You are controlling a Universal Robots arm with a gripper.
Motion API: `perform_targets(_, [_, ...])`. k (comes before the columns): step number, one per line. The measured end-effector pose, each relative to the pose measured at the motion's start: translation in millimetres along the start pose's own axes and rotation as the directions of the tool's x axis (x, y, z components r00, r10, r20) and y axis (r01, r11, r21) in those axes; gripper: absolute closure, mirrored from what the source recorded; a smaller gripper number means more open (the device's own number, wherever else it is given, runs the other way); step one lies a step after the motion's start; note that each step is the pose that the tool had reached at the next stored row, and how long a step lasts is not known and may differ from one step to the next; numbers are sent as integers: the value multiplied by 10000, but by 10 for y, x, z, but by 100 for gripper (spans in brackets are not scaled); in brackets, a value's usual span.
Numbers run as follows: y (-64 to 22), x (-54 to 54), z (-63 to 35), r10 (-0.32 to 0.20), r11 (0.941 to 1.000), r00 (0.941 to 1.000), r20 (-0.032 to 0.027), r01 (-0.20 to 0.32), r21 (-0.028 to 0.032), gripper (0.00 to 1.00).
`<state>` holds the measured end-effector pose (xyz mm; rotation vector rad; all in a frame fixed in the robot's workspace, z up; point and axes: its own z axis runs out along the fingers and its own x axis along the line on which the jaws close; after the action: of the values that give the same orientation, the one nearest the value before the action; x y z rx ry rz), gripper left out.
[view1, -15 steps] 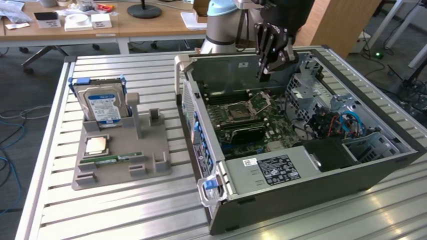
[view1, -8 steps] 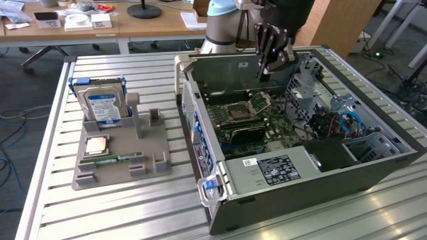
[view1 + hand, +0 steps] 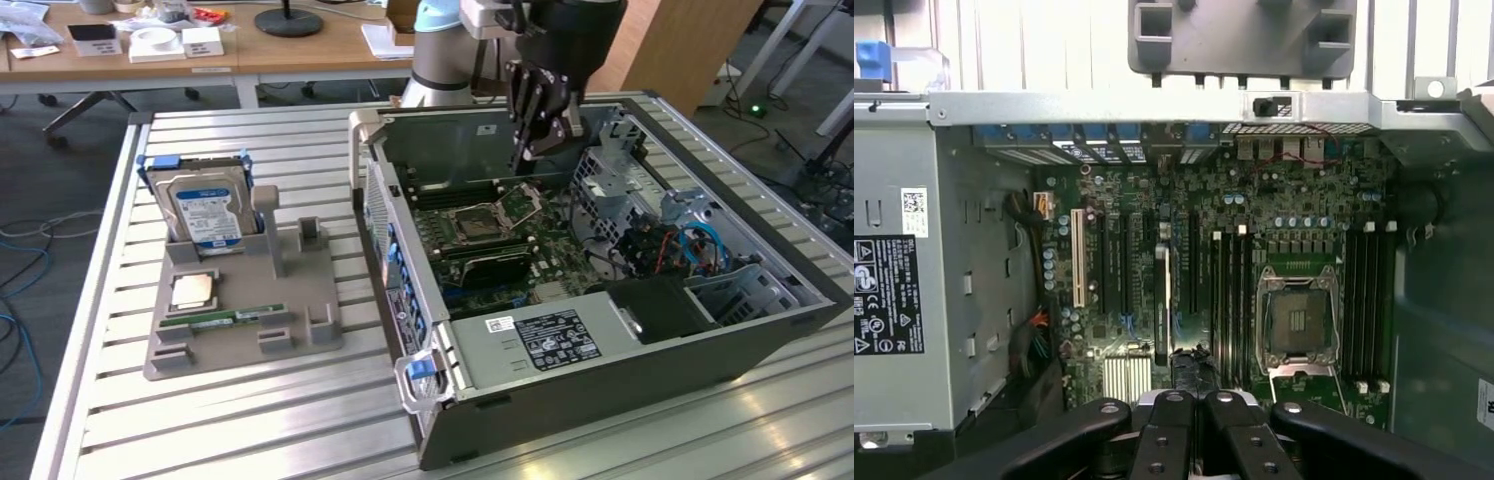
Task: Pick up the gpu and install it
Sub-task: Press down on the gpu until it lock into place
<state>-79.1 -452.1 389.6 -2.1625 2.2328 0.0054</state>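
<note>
The slatted desk (image 3: 254,420) carried an open computer case (image 3: 667,360) with its motherboard (image 3: 1304,215) exposed. Beside it stood a grey parts holder (image 3: 220,345), whose upright card slot was empty. The pincer (image 3: 537,148) hung inside the case with its jaws closed together, gripping nothing that could be made out. Just below it, a thin dark board, apparently the gpu (image 3: 1162,300), stood edge-on in an expansion slot. Pickup looked done and seating near complete, though full engagement could not be told.
</note>
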Motion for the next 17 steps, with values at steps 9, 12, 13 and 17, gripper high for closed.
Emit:
perform_targets(9, [1,2,78,0,10000,10000,-1,0,0,89])
perform_targets(12, [1,2,82,0,10000,10000,2,0,1,89])
perform_targets(13, [2,3,93,0,10000,10000,4,0,3,89])
perform_targets(17, [3,4,163,0,10000,10000,1,0,1,89])
